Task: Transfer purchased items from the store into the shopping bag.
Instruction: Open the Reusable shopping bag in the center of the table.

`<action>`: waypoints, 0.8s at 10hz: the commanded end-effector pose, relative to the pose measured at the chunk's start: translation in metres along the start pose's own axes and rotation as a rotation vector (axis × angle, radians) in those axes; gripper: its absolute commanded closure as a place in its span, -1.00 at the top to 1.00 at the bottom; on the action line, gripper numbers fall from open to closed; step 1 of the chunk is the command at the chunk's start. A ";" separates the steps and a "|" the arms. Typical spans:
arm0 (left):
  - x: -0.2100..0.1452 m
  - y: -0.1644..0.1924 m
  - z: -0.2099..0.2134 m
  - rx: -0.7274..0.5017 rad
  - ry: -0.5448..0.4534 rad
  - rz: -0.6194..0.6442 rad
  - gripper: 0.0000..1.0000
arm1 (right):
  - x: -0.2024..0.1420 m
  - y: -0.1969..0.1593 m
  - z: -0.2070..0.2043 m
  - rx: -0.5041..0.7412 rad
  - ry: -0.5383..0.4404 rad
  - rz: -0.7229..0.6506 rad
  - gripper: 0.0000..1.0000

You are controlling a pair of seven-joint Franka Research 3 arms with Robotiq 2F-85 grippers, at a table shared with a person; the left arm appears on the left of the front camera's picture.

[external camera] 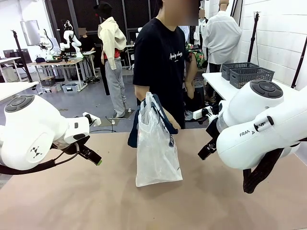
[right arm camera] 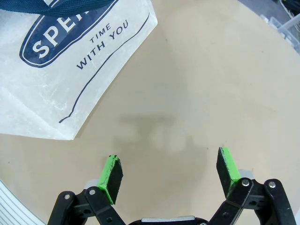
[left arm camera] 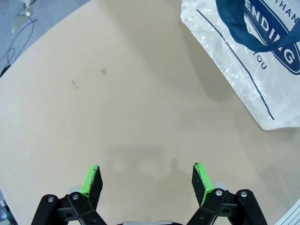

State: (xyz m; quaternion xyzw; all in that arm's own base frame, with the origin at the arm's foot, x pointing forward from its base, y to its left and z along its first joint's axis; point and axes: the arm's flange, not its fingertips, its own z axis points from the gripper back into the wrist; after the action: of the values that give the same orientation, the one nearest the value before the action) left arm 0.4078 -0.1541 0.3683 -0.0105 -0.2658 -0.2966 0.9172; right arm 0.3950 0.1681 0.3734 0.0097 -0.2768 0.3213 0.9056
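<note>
1 bag (external camera: 157,153), 2 tools (left arm camera: 146,172) (right arm camera: 168,161), 2 baskets (external camera: 238,67) (external camera: 253,76)

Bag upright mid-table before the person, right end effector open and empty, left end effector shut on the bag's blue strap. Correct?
No. The left end effector is also open and empty, hanging over the table, apart from the shopping bag, as the left wrist view shows. The rest stands.

white rounded arms (external camera: 29,129), black fingers (left arm camera: 70,206), green pads (left arm camera: 201,174), black cables (external camera: 261,173)
</note>
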 end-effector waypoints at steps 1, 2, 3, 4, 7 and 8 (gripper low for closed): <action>-0.001 0.001 0.000 0.000 0.000 0.003 1.00 | 0.000 0.000 0.000 0.000 0.000 0.000 1.00; -0.001 0.001 0.000 0.000 0.000 0.003 1.00 | 0.000 0.000 0.000 0.000 0.000 0.000 1.00; -0.001 0.001 0.000 0.000 0.000 0.003 1.00 | 0.000 0.000 0.000 0.000 0.000 0.000 1.00; -0.001 0.001 0.000 0.000 0.000 0.003 1.00 | 0.000 0.000 0.000 0.000 0.000 0.000 1.00; -0.001 0.001 0.000 0.000 0.000 0.003 1.00 | 0.000 0.000 0.000 0.000 0.000 0.000 1.00; -0.001 0.001 0.000 0.000 0.000 0.003 1.00 | 0.000 0.000 0.000 0.000 0.000 0.000 1.00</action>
State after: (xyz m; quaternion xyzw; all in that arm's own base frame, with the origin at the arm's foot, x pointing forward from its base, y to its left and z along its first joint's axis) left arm 0.4078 -0.1540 0.3683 -0.0105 -0.2658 -0.2966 0.9172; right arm 0.3950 0.1681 0.3734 0.0097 -0.2768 0.3213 0.9056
